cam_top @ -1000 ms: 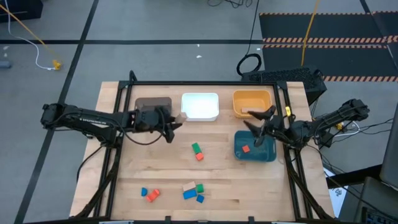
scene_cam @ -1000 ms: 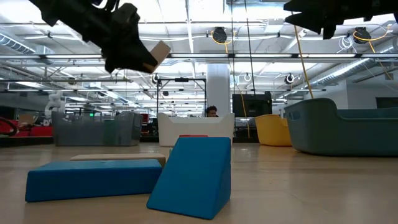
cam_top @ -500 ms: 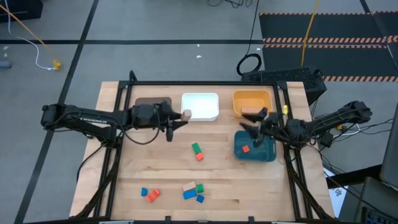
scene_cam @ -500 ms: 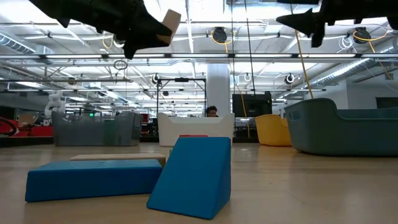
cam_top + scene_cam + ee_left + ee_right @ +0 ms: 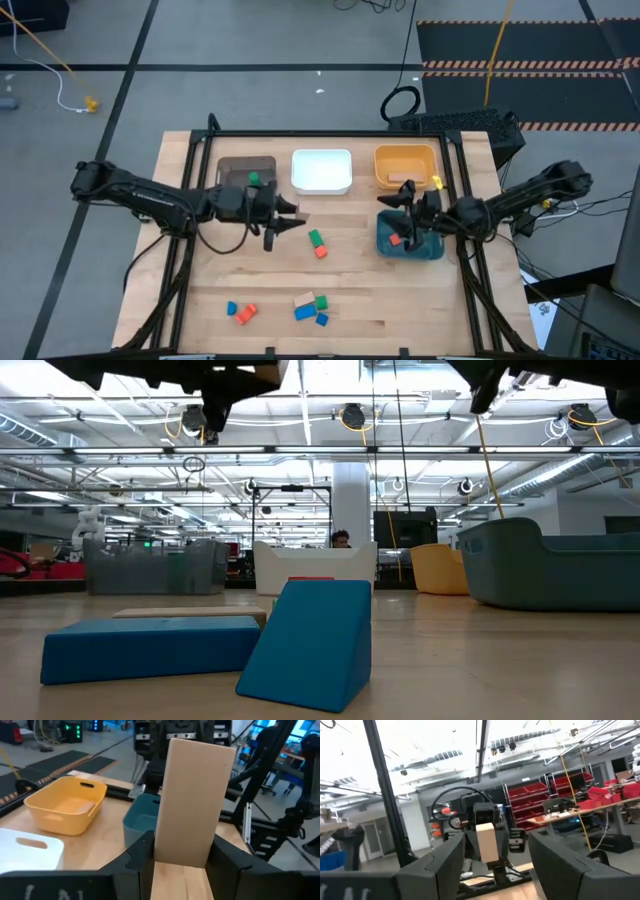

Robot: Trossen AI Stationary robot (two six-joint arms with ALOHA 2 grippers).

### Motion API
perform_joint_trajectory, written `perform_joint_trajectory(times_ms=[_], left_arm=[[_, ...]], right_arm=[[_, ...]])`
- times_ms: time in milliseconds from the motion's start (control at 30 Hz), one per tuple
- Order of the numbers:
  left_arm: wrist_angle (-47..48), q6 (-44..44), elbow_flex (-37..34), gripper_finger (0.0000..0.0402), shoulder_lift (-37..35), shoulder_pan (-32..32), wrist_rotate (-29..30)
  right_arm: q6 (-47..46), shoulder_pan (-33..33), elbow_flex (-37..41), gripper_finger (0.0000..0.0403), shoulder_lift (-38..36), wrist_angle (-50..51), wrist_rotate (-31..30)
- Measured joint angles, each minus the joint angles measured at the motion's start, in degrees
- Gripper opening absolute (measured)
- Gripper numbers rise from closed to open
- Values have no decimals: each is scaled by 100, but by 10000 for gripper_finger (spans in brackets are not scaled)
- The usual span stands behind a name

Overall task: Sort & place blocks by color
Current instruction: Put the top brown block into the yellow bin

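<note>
Left gripper (image 5: 290, 217): above the worktop (image 5: 350, 290), just in front of the white bin (image 5: 321, 171); fingers (image 5: 145, 851) clenched on a pale wooden block (image 5: 194, 800), held upright between them.
Right gripper (image 5: 408, 215): over the teal bin (image 5: 430, 246), fingers (image 5: 439, 862) spread apart and holding nothing.
Green block (image 5: 254, 180): in the brown bin (image 5: 236, 167).
Red-orange block (image 5: 395, 240): in the teal bin.
Orange bin (image 5: 405, 165): at the back, beside the white bin.
Middle of worktop: green block (image 5: 316, 238) touching a red-orange block (image 5: 321, 252).
Front of worktop: blue (image 5: 232, 309) and red-orange (image 5: 246, 314) blocks together; near them a cluster of pale wooden (image 5: 303, 299), green (image 5: 321, 301) and two blue blocks (image 5: 305, 313).
</note>
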State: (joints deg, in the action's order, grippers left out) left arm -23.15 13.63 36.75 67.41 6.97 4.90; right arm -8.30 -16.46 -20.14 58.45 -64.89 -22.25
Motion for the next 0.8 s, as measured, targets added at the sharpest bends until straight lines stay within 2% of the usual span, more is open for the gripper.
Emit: perform_joint_trajectory(times_ms=[267, 533, 800], left_arm=[[-436, 33, -2, 135, 398, 130, 10], [-456, 7, -2, 135, 401, 185, 14], [-456, -171, -2, 135, 401, 183, 23]], right_arm=[[-391, -1, 0, 215, 332, -4, -6], [-897, -3, 0, 215, 400, -1, -5], [-874, -2, 0, 215, 398, 47, -9]])
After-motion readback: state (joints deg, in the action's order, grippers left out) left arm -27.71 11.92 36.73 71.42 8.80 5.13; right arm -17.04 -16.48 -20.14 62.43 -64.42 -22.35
